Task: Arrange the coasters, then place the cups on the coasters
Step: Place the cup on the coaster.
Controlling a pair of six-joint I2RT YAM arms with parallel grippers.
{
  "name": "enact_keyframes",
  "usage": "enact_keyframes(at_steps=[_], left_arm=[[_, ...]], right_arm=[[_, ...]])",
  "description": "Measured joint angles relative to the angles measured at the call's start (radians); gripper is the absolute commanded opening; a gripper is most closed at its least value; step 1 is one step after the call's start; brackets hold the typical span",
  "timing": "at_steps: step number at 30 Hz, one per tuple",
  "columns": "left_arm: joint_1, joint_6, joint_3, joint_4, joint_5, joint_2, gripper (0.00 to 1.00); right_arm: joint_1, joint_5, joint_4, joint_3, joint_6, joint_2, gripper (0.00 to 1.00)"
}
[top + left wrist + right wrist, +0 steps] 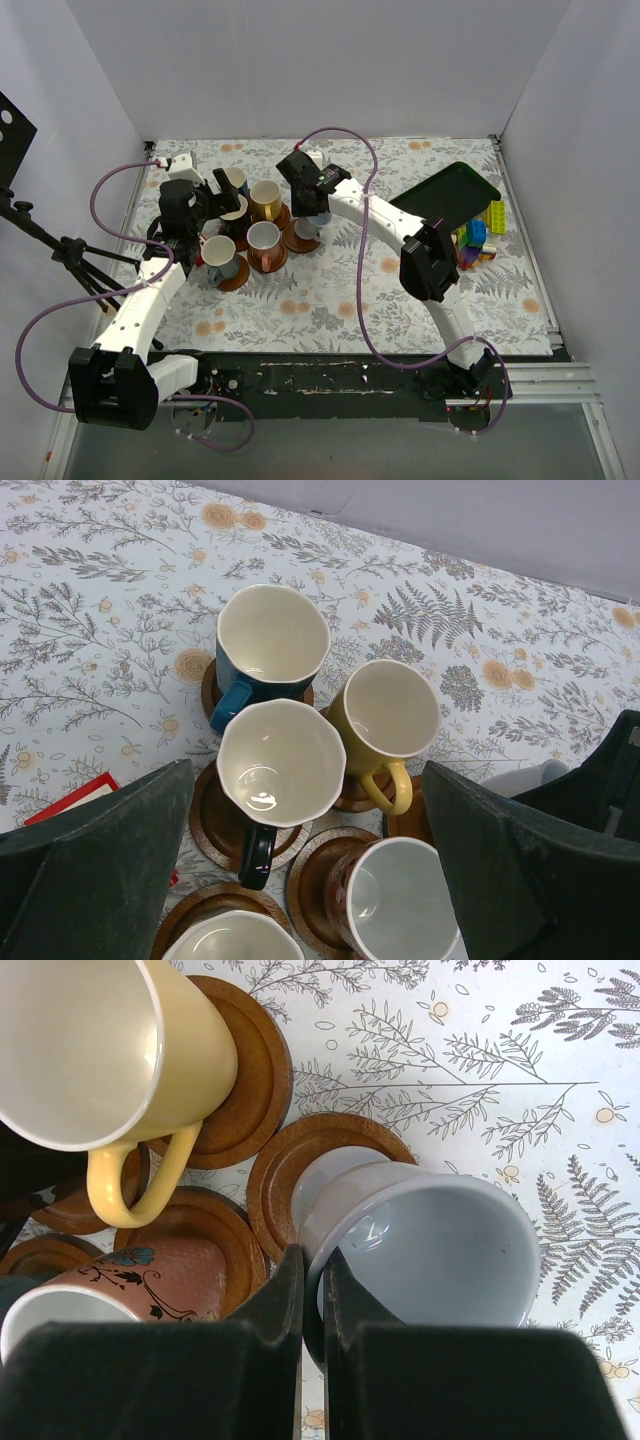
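Observation:
Several cups stand on reddish-brown coasters [222,832] in a tight cluster at the left middle of the table. Among them are a dark blue cup [270,640], a yellow cup [385,720] [100,1050], a pink patterned cup [130,1280] [264,240] and a black-handled cup [280,770]. My left gripper [305,870] [222,196] hangs open above this cluster and holds nothing. My right gripper [312,1260] [315,208] is shut on the rim of a light blue cup [430,1240]. That cup is tilted, with its base over a coaster [285,1175] beside the yellow cup.
A dark green tray [450,195] lies tilted at the back right, with colourful toy blocks [478,238] beside it. A red-edged card [70,795] shows by my left finger. A tripod [60,250] stands off the table's left edge. White walls close in three sides.

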State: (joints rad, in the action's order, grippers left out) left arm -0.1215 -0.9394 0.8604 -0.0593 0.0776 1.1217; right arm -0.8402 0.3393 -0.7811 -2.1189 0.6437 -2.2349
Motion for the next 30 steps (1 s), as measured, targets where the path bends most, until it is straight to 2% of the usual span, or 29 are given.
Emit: enact_keyframes(at_steps=[30], left_arm=[[0.002,0.000,0.000,-0.001,0.001,0.000,0.98]], right_arm=[[-0.004,0.002,0.023,-0.022,-0.002,-0.036,0.01]])
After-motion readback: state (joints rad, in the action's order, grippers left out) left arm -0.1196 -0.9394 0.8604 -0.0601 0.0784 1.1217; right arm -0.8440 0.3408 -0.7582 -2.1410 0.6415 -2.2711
